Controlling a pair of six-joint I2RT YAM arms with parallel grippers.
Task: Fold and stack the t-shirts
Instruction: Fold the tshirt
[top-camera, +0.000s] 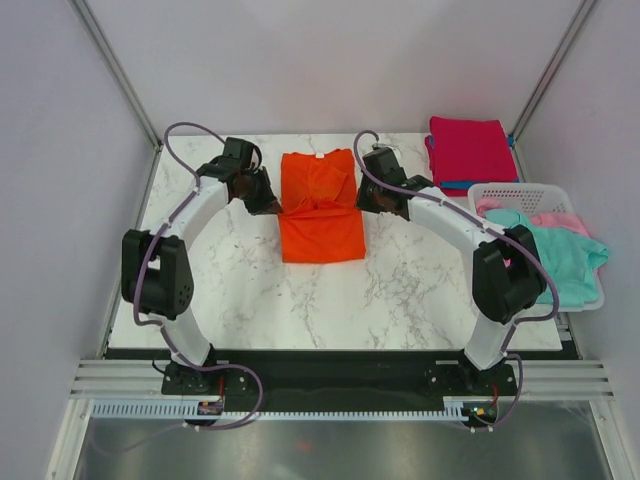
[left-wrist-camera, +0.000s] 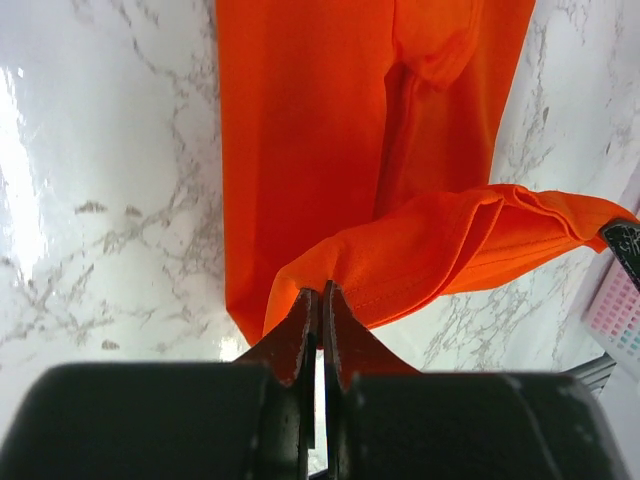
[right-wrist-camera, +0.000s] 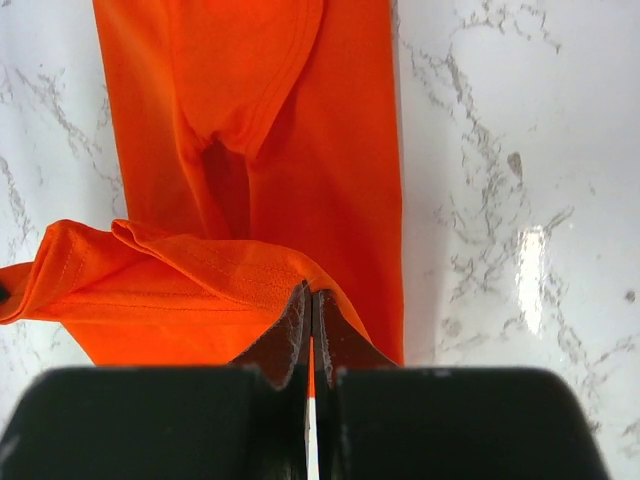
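Observation:
The orange-red t-shirt (top-camera: 320, 205) lies in a narrow strip on the marble table, its hem edge lifted across the middle. My left gripper (top-camera: 272, 206) is shut on the hem's left corner; in the left wrist view (left-wrist-camera: 320, 292) the cloth (left-wrist-camera: 300, 150) hangs from the closed jaws. My right gripper (top-camera: 364, 199) is shut on the hem's right corner, seen in the right wrist view (right-wrist-camera: 310, 293) with the shirt (right-wrist-camera: 330, 150) below. A folded magenta t-shirt (top-camera: 467, 150) lies on a blue one (top-camera: 458, 188) at the back right. Teal (top-camera: 545, 250) and pink (top-camera: 560, 221) t-shirts sit in the basket.
A white slotted basket (top-camera: 520, 194) stands at the table's right edge, its corner showing in the left wrist view (left-wrist-camera: 615, 320). The marble table (top-camera: 250, 290) ends at a black front edge by the arm bases. Grey walls enclose the back and sides.

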